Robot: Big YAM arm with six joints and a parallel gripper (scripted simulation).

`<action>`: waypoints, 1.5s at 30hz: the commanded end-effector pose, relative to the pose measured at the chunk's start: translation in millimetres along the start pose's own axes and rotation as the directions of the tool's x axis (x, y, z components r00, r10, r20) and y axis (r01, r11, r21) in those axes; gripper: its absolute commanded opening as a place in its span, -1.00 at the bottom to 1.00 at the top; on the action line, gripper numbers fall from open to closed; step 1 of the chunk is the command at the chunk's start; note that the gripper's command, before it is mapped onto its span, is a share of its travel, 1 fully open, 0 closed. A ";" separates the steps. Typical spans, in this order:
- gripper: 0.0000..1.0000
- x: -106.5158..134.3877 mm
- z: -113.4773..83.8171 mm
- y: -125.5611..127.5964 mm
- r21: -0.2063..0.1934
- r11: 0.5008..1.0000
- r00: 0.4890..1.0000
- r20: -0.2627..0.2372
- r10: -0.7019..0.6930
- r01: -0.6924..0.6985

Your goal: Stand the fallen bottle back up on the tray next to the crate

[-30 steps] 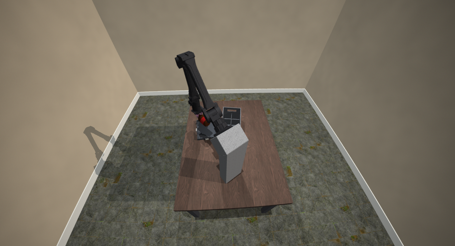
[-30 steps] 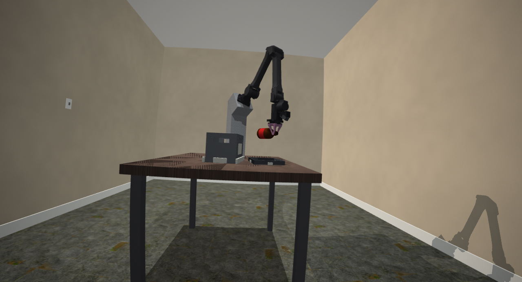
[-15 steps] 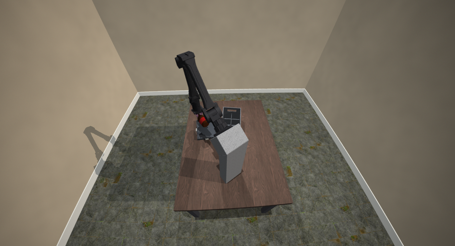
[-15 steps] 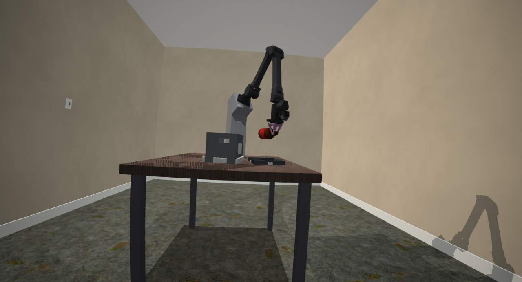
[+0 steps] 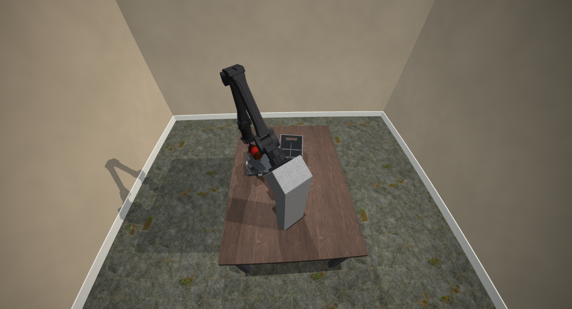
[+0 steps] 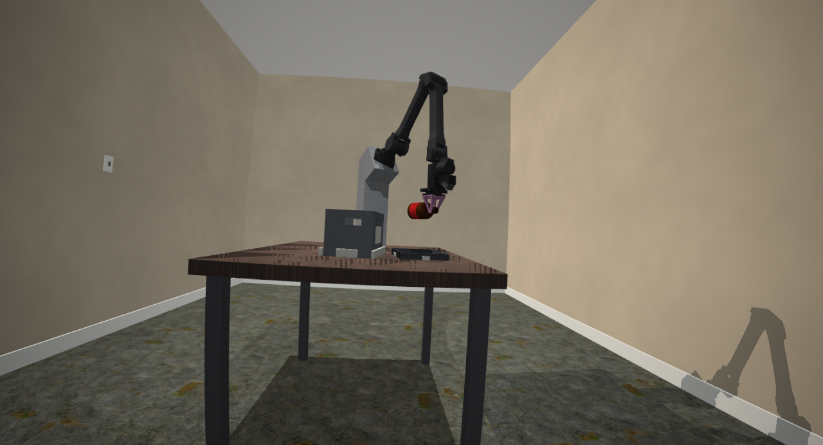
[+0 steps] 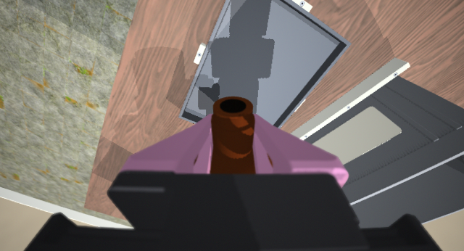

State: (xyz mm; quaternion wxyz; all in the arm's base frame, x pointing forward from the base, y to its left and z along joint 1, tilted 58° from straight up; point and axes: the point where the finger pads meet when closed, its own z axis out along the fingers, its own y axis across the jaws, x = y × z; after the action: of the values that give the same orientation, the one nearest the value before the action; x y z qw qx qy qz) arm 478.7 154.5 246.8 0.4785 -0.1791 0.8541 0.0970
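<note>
One brown bottle (image 5: 255, 152) (image 6: 417, 210) (image 7: 233, 135) with a red band lies sideways in the air, its neck gripped by the hand (image 6: 431, 209) (image 7: 233, 120). Below it, the tray (image 5: 251, 174) (image 6: 418, 257) (image 7: 311, 85) sits flat on the surface (image 5: 255, 239) (image 6: 345, 274) (image 7: 152, 77), near the dark crate (image 5: 291, 135) (image 6: 348, 233) (image 7: 424, 109).

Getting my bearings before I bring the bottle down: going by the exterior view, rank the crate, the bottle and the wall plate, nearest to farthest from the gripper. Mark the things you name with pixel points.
1. Bottle (image 5: 255, 152) (image 6: 416, 210) (image 7: 233, 142): between the fingers, on its side above the tray (image 5: 258, 173) (image 6: 436, 257) (image 7: 308, 44).
2. Crate (image 5: 297, 144) (image 6: 345, 233) (image 7: 417, 114): on the table, lower and picture-left.
3. Wall plate (image 6: 108, 163): far picture-left, on the wall.
</note>
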 end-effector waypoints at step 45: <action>-1.00 -1.6 -11.4 -5.5 0.010 0.967 0.967 0.013 0.256 -0.256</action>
State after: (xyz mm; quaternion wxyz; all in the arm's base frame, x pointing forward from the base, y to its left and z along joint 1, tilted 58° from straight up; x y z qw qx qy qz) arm 478.7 154.4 246.8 0.4665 -0.0931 0.8677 0.1441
